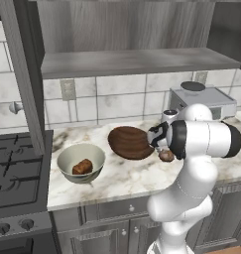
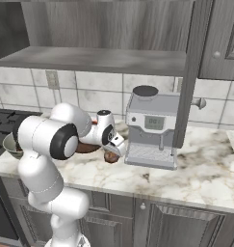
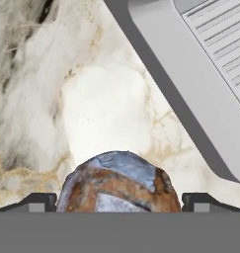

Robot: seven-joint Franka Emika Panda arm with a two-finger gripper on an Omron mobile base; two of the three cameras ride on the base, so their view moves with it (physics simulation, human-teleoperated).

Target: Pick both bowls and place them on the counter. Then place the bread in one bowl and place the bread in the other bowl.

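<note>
Gripper (image 3: 119,200) standing wide open, dark fingertips (image 3: 37,201) flanking a rounded brown crusty bread piece (image 3: 119,185) without closing on it. Bread piece lying on the white-grey marble-patterned counter (image 1: 127,178), just beside the wide shallow dark brown wooden bowl (image 1: 130,142) and near the front edge of the grey boxy coffee machine (image 2: 152,130). Hovering low over the slab between those two, white arm folded above. Sitting further left on the counter, toward the black stove (image 1: 15,168), the deep cream ceramic bowl (image 1: 81,162), pale greenish inside, holding a second brown bread chunk (image 1: 83,166). Wooden bowl resting tilted, its contents not discernible.
</note>
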